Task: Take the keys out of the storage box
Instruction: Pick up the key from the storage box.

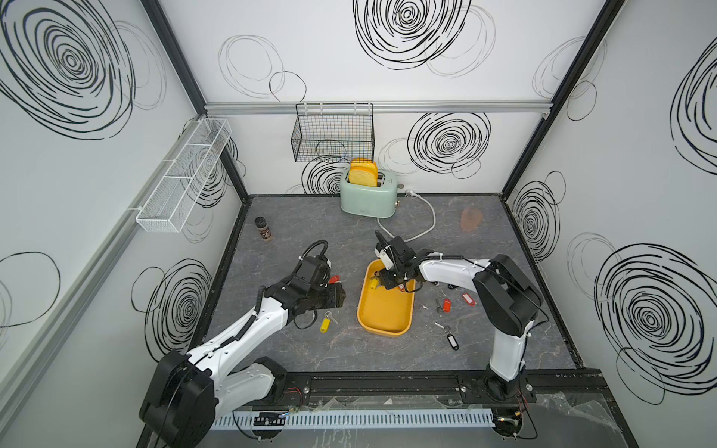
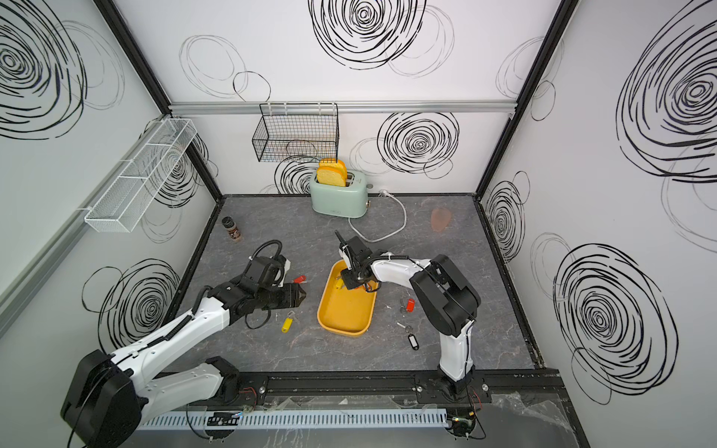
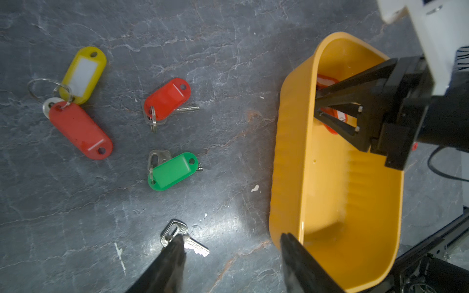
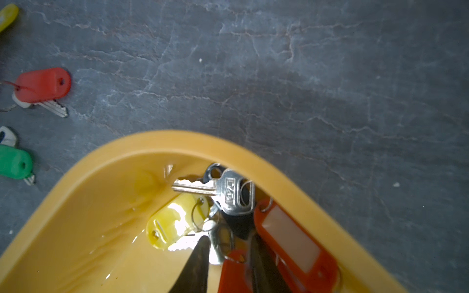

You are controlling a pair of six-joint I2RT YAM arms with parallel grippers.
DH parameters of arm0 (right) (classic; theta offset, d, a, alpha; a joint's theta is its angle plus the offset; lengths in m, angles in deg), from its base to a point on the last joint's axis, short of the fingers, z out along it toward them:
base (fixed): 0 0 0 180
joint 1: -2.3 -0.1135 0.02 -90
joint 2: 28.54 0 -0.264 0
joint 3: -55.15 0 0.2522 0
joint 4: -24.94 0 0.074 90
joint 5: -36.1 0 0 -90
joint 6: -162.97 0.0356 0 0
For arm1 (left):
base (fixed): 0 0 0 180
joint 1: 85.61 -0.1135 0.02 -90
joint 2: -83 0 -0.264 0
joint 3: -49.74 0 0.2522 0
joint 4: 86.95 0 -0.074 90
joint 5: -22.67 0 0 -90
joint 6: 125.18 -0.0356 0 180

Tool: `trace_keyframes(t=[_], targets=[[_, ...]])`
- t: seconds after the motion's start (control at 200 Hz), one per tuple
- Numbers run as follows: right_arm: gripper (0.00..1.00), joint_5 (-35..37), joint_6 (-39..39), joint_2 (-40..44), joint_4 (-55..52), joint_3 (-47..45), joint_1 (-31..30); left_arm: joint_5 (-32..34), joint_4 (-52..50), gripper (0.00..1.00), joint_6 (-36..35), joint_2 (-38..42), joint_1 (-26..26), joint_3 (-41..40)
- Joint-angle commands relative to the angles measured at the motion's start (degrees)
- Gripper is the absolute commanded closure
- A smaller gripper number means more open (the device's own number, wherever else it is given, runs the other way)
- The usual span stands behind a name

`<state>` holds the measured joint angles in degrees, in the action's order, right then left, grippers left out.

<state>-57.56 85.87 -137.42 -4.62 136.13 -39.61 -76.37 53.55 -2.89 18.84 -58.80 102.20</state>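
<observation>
The mustard-yellow storage box lies mid-table. At its far end, in the right wrist view, lie keys: a silver key, a yellow tag, an orange tag. My right gripper reaches down into them, its jaws narrow around a key ring and another orange tag; a firm pinch does not show. My left gripper hovers open and empty beside the box's left rim, one finger over a bare key. More keys lie on the table: green tag, red tag.
Other tagged keys lie left of the box and right of it. A mint toaster with its cord stands at the back, with a spice jar at back left and a flat pinkish patch at back right.
</observation>
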Motion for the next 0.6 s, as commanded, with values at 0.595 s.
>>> trace_keyframes(t=[0.595], targets=[[1.0,3.64,-1.24,2.59,-2.6,2.59,-1.84,-1.12,1.91,0.36,-0.74,-0.16,-1.23,0.32]])
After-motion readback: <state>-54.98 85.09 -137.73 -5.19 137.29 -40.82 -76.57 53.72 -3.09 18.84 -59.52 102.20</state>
